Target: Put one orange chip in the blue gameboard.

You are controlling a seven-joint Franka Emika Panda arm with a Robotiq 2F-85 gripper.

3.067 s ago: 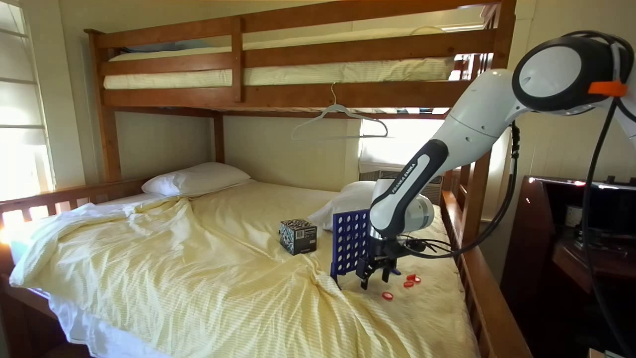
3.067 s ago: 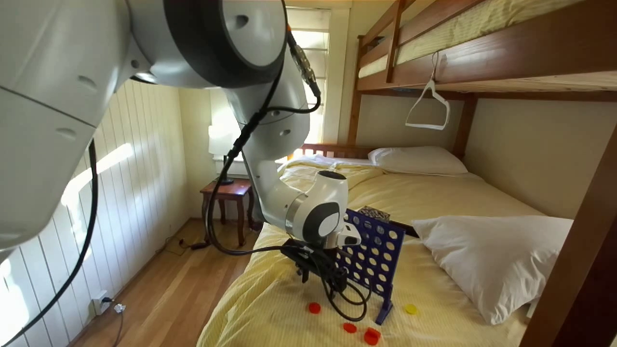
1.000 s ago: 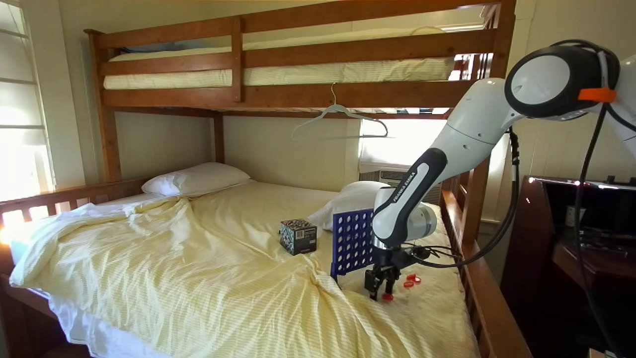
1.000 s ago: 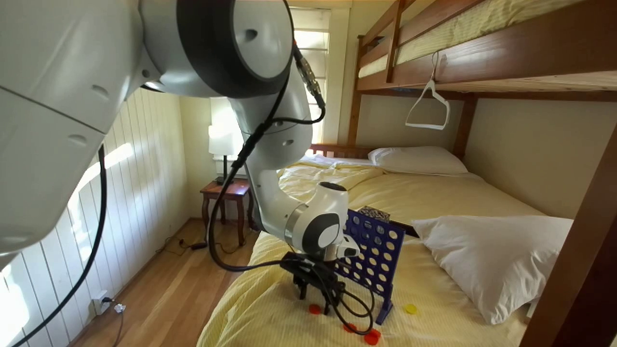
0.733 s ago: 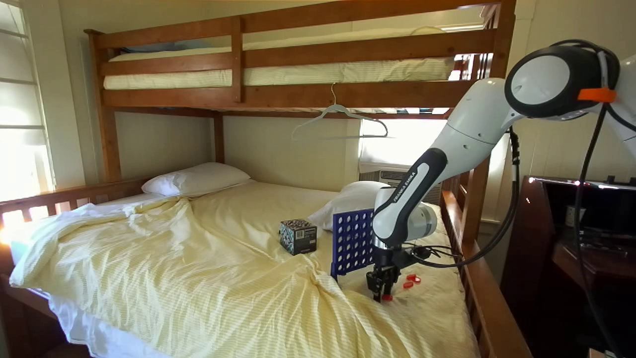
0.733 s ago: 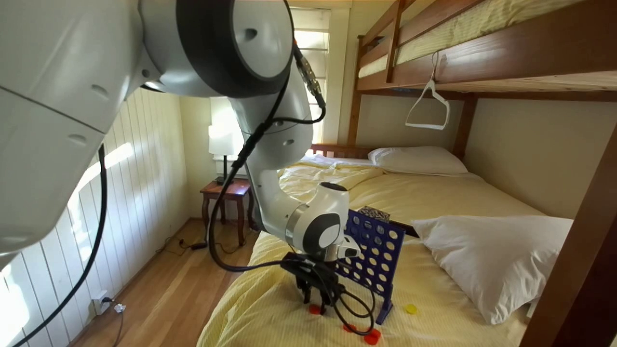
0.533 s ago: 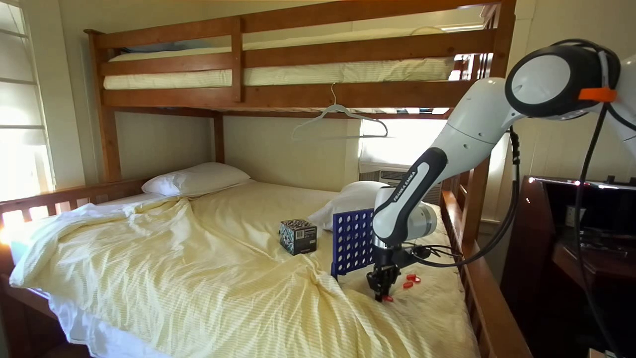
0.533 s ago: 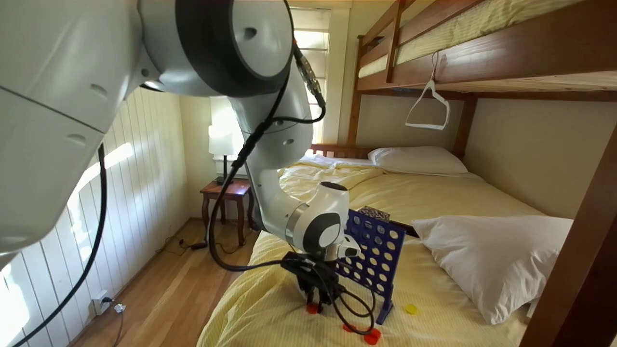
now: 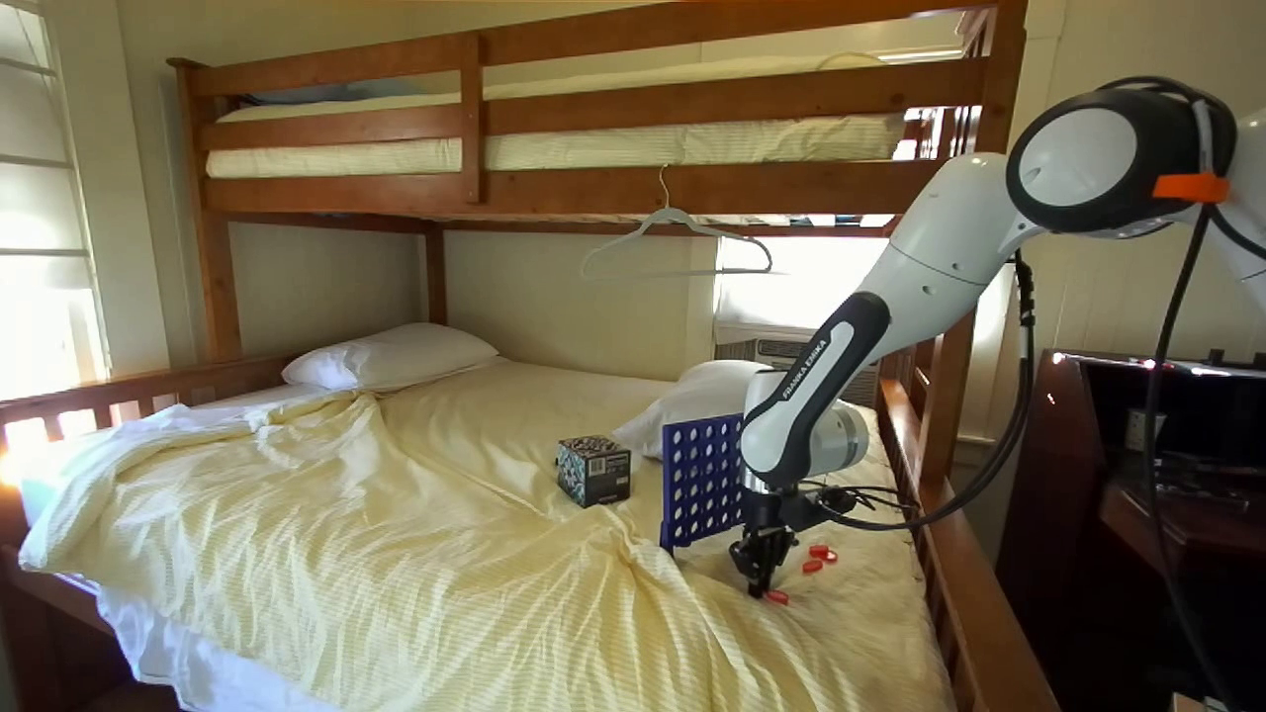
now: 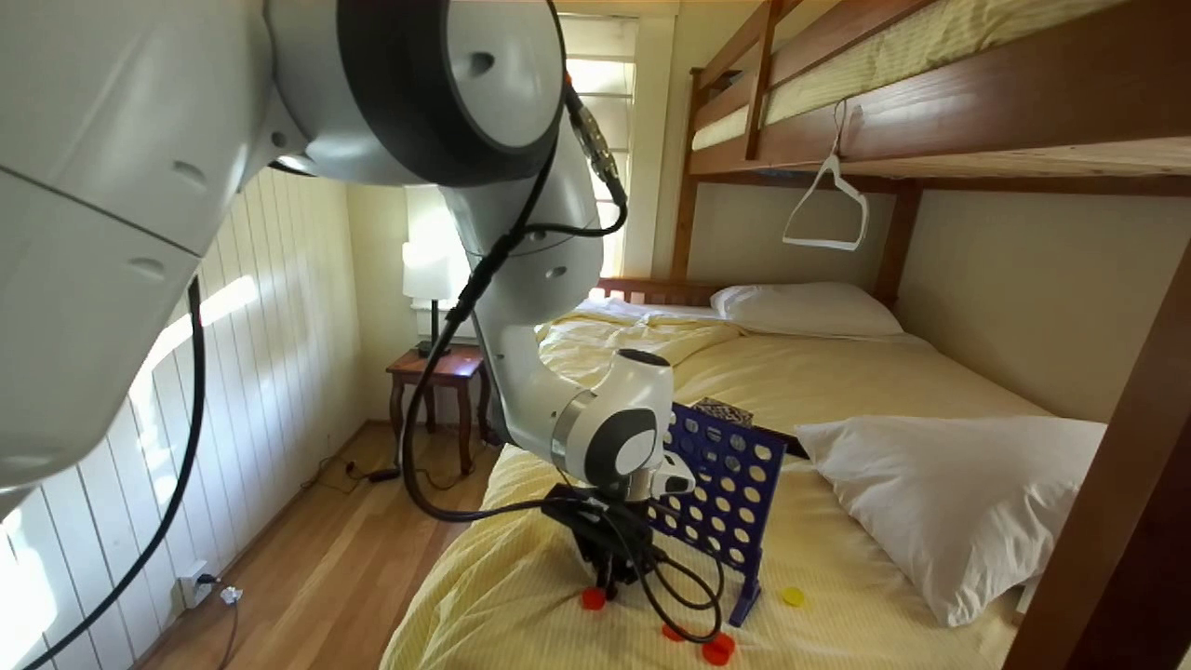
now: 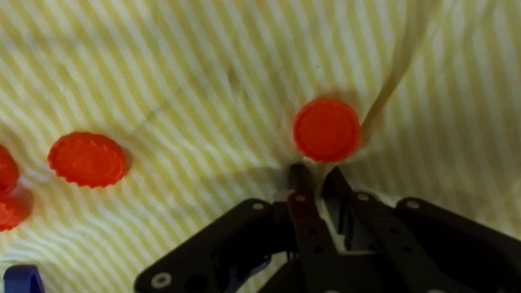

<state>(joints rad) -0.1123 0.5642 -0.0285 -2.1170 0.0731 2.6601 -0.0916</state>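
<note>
On the yellow striped bedding a red-orange chip lies flat, just beyond my fingertips in the wrist view. My gripper is shut low over the bed, its fingers drawn together with only a thin gap and no chip between them. Whether a fold of cloth is caught there, I cannot tell. In both exterior views the gripper points down beside that chip. The blue gameboard stands upright right by the arm, which hides part of it in both exterior views.
More orange chips, one apart and others at the picture's left edge, lie nearby. A yellow chip is past the board's foot. Black cable loops by the wrist. A dark patterned cube and white pillow are farther off.
The gripper came down to the bed and its fingers closed. The chip slid a little outward from between them, away from the gameboard. The gameboard shifted very slightly.
</note>
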